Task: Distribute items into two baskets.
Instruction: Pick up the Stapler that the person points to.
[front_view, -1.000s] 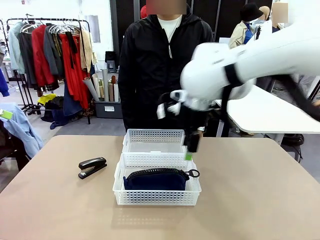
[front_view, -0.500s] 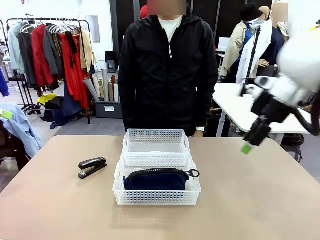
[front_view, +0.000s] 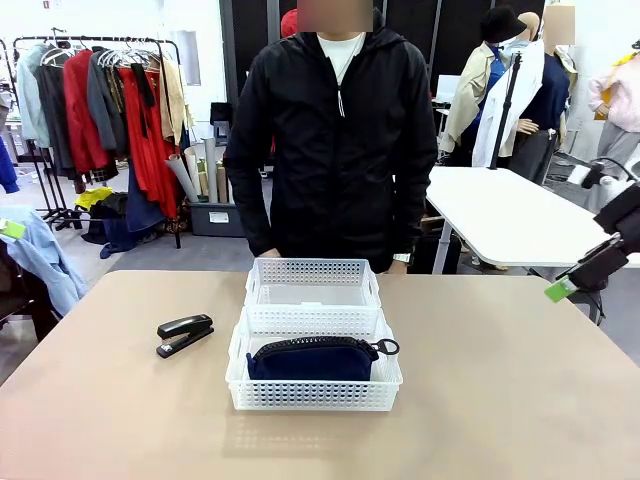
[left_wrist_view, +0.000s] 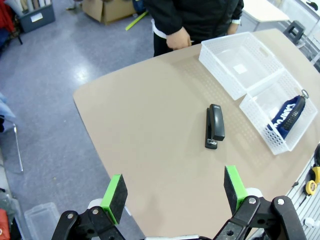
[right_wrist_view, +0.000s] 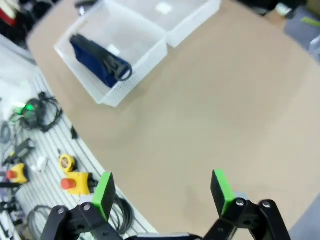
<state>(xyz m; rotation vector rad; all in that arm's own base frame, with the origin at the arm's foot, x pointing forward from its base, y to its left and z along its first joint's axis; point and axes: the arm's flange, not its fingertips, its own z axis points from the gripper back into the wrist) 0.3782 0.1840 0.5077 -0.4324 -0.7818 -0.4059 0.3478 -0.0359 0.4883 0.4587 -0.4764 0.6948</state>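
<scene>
the stapler (front_view: 185, 334) is lying on the worktop (front_view: 500, 380) just left of the near basket (front_view: 310, 398), which is holding the pouch (front_view: 312, 360); the far basket (front_view: 312, 270) is standing empty. the left pincer (left_wrist_view: 173, 192) is hanging wide open and empty above that side, nearer than the open, empty right pincer (right_wrist_view: 162, 191), and the stapler's long axis is running parallel to its pads (left_wrist_view: 114, 197), with room all round.

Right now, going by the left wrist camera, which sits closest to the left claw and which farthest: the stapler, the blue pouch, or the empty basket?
From the left claw, which is open:
1. Stapler, alone on the bare table, nearest.
2. Blue pouch, lying in the near basket on the robot's side.
3. Empty basket, beyond that, on the person's side.
</scene>
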